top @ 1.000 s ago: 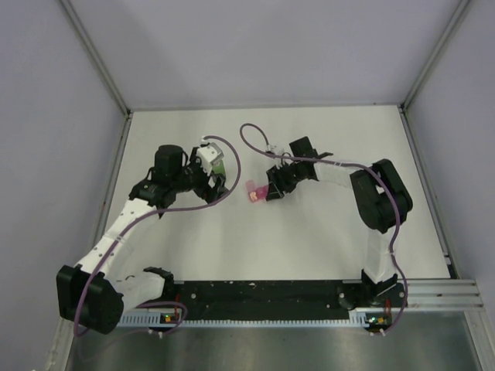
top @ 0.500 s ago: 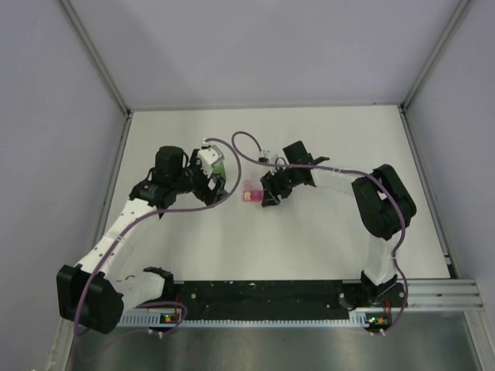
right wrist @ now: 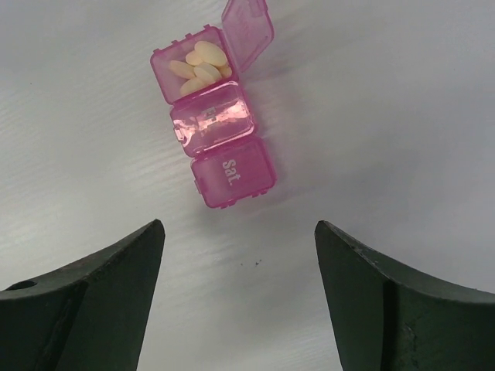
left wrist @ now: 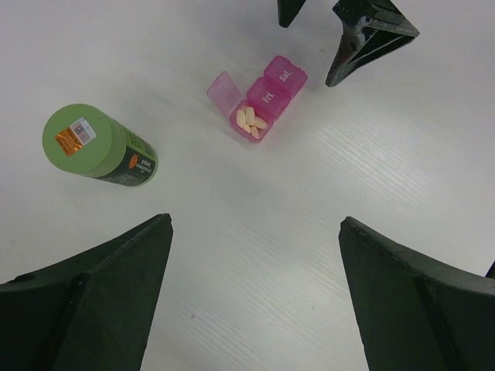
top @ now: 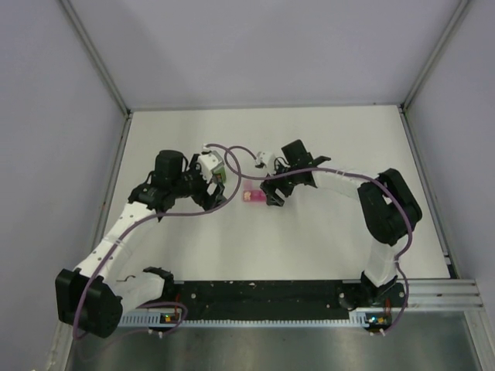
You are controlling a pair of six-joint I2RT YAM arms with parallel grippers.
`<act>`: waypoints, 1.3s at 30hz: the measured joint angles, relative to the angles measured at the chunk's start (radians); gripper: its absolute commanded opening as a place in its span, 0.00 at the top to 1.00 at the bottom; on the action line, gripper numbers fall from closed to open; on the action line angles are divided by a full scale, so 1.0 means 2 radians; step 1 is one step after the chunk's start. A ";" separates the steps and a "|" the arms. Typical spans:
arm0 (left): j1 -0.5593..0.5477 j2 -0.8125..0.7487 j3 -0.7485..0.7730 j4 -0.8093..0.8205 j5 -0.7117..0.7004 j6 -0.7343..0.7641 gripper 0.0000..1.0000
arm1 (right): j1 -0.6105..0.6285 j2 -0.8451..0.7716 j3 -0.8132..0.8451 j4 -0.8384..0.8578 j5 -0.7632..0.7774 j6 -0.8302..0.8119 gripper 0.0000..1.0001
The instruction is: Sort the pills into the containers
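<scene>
The pink pill box lies on the white table, a row of three joined compartments. Its end lid stands open over several pale oval pills; the other two lids, one marked "Sat.", are closed. My right gripper is open and empty, just short of the "Sat." end; in the top view it is at the box's right side. My left gripper is open and empty, hovering back from the box. The green bottle stands upright to the left.
The green bottle sits partly under the left wrist in the top view. The right gripper's fingers show beyond the box in the left wrist view. Purple cables loop above both wrists. Grey walls close in the table on three sides.
My right gripper has turned and is opening at the pill box's right side. The left wrist has turned slightly and its cable loop has shifted right.
</scene>
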 measured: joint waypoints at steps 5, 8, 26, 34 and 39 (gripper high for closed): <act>0.000 -0.006 -0.006 -0.001 0.000 0.001 0.06 | 0.012 0.002 0.004 -0.006 0.010 -0.045 0.21; 0.000 -0.006 -0.006 -0.001 0.000 0.002 0.06 | 0.017 0.007 0.012 -0.008 0.015 -0.063 0.21; 0.000 -0.022 -0.012 -0.006 -0.004 0.011 0.05 | 0.035 0.058 0.051 -0.016 0.030 -0.101 0.29; 0.000 -0.027 -0.015 -0.009 -0.007 0.014 0.05 | 0.036 0.071 0.062 -0.019 0.030 -0.108 0.34; 0.000 -0.028 -0.015 -0.010 -0.008 0.016 0.05 | 0.038 0.073 0.062 -0.019 0.030 -0.111 0.39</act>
